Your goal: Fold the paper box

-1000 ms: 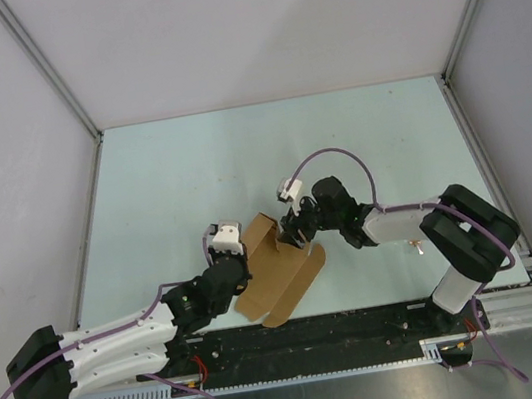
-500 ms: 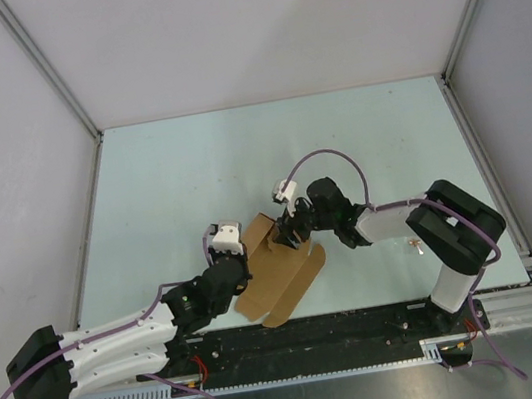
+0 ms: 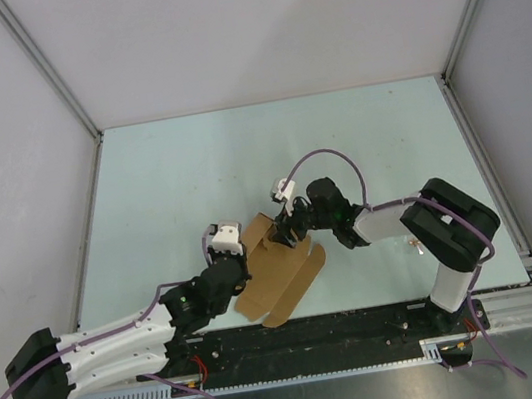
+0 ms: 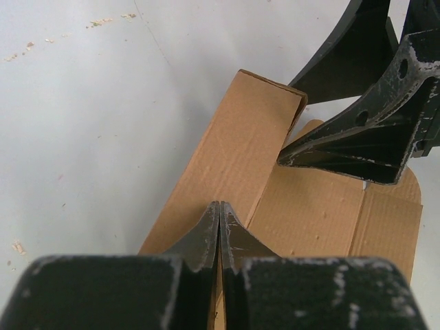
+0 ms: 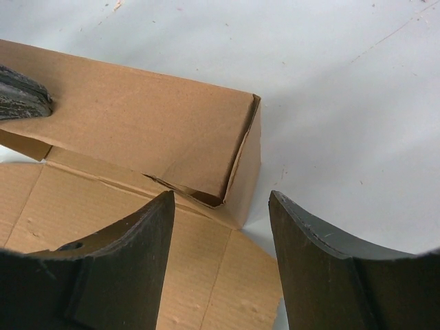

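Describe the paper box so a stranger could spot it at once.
Start at the pale green table and go to the middle of its near edge, between the left claw and right claw. The paper box lies there: the only brown cardboard thing, half folded, one wall raised, rounded flaps flat.

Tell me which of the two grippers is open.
The right gripper: its fingers stand apart by a raised corner of the box, while the left gripper has its fingers pressed together.

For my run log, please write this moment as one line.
paper box: partly folded, one wall raised | left gripper: shut on its wall | right gripper: open, astride raised corner
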Motion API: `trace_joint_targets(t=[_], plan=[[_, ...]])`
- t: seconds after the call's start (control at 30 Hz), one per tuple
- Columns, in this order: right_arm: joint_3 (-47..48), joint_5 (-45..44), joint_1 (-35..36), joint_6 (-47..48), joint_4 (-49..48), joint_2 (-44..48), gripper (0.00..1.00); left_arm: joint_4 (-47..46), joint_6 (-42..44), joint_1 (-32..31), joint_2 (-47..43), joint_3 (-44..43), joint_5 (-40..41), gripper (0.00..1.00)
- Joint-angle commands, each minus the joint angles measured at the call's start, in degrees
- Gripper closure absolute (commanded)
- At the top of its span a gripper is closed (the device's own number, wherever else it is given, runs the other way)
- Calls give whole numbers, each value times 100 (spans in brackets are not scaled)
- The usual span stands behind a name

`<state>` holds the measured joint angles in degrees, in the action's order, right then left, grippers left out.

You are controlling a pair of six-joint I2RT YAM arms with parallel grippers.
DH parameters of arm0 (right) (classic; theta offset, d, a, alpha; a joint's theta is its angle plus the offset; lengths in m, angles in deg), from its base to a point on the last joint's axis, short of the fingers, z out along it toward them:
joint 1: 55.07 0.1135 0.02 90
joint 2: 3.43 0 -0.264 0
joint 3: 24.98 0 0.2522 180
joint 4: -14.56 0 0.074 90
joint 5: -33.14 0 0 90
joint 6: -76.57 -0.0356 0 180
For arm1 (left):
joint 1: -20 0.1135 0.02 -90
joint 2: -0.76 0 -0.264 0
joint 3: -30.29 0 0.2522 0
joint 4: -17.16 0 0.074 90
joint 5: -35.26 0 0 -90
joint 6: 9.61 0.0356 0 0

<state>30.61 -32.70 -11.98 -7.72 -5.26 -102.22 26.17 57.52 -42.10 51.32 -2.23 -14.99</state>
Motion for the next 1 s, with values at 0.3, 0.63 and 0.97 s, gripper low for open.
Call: trace_joint_targets(t=[0.3,0.63,0.97], plan=[[195,159,24,-237,-930,-343,45,27,134,50,199,-251,-90,95],[177,27,50,-483,-1388,-563,54,18,134,102,138,-224,-160,96],[10,-87,94,-545,-2292,-835,58,18,125,129,164,-233,-213,96]])
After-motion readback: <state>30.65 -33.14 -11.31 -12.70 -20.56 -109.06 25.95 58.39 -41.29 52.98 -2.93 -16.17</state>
